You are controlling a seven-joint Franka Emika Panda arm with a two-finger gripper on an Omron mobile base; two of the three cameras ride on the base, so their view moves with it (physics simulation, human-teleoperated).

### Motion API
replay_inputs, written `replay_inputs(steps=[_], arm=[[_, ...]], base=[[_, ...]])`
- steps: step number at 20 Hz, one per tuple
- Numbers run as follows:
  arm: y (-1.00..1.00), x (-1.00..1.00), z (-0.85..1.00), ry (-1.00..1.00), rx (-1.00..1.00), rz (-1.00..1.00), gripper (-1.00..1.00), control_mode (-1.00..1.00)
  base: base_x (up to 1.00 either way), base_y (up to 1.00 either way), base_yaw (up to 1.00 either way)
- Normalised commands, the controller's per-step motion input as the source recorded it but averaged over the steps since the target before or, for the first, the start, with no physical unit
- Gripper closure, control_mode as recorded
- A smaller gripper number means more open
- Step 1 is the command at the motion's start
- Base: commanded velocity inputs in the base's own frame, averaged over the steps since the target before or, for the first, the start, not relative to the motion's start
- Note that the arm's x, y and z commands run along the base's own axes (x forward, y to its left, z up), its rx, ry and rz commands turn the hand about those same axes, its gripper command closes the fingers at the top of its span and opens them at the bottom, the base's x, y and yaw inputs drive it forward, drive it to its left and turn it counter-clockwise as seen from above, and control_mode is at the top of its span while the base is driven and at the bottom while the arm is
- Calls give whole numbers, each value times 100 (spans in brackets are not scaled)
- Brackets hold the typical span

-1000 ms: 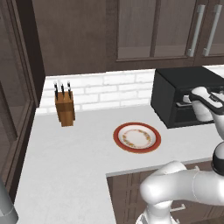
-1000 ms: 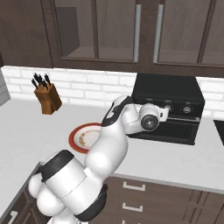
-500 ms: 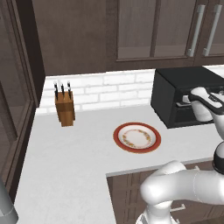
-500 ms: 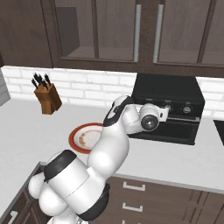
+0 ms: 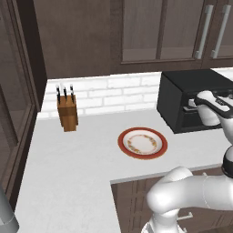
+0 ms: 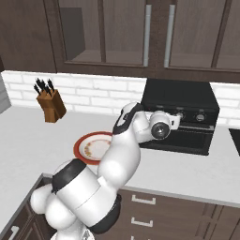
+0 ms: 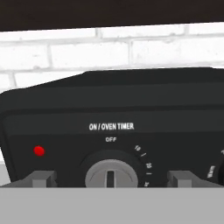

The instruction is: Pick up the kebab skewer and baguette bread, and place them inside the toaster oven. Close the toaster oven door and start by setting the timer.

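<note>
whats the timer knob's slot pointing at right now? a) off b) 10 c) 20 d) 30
a: in the hand view the knob has its slot upright, straight under the OFF mark, with the numbers off to its right.

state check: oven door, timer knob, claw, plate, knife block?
toaster oven door: shut
timer knob: slot upright, toward OFF
red lamp: shows red
claw: open, fingers either side of the knob, not gripping
plate: bare on the counter
knife block: upright, knives in
</note>
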Motion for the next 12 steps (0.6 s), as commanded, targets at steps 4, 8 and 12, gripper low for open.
replay_inputs(steps=[4,8,12], arm=[[0,0,0,0,0,0,-100,-100],[0,0,0,0,0,0,-100,-100],[0,0,0,0,0,0,-100,-100]], base=[[0,0,0],[0,0,0],[0,0,0]])
